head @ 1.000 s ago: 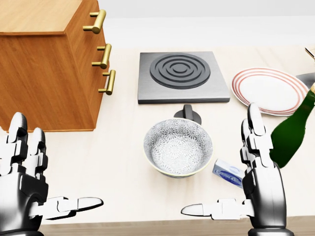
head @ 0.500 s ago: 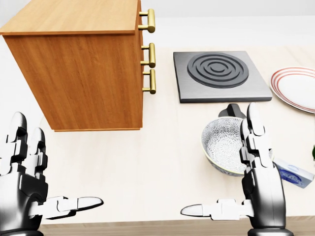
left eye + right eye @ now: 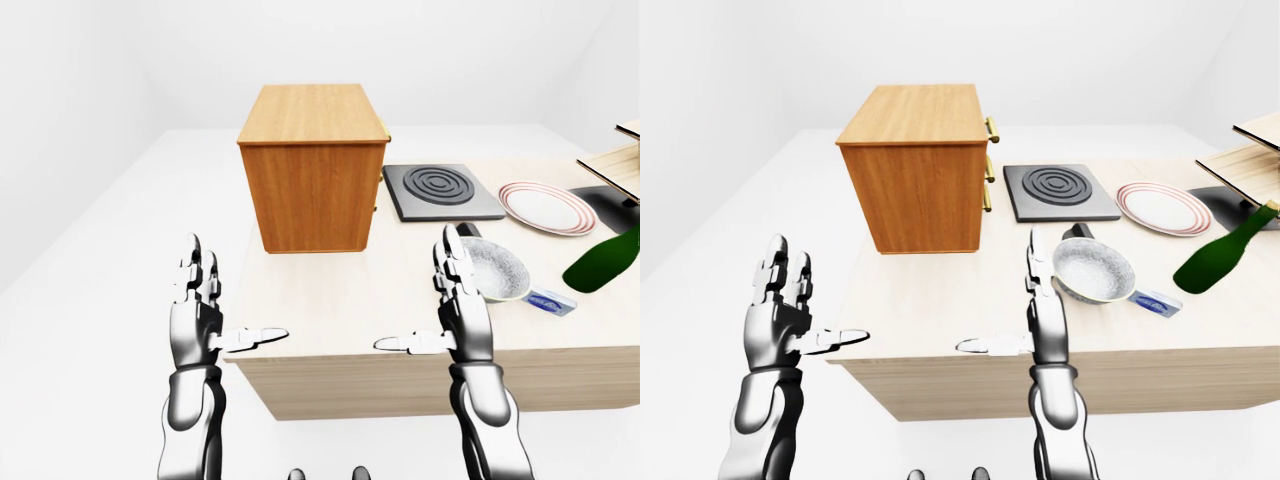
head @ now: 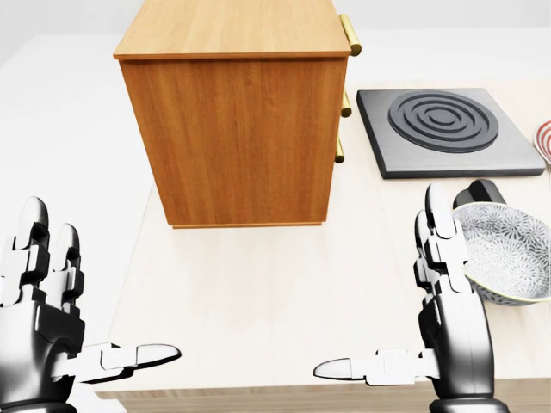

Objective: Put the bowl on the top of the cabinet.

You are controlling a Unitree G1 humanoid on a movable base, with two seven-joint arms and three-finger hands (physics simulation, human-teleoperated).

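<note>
Wooden cabinet point(image 4: 232, 120) fills the head view's top; the patterned bowl point(image 4: 502, 253) sits at right, just beside the right hand point(image 4: 448, 323). Left hand point(image 4: 47, 327) and right are spread wide, empty. Right-eye view: striped plate point(image 3: 1158, 208), green bottle point(image 3: 1220, 253).

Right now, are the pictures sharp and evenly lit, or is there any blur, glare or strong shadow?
Left-eye view: sharp, flat even light; the cabinet shows a bright top and a darker side. Head view: sharp too, with the bowl cut by the right edge and no glare on it. Right-eye view: the green bottle carries only a faint sheen.
</note>
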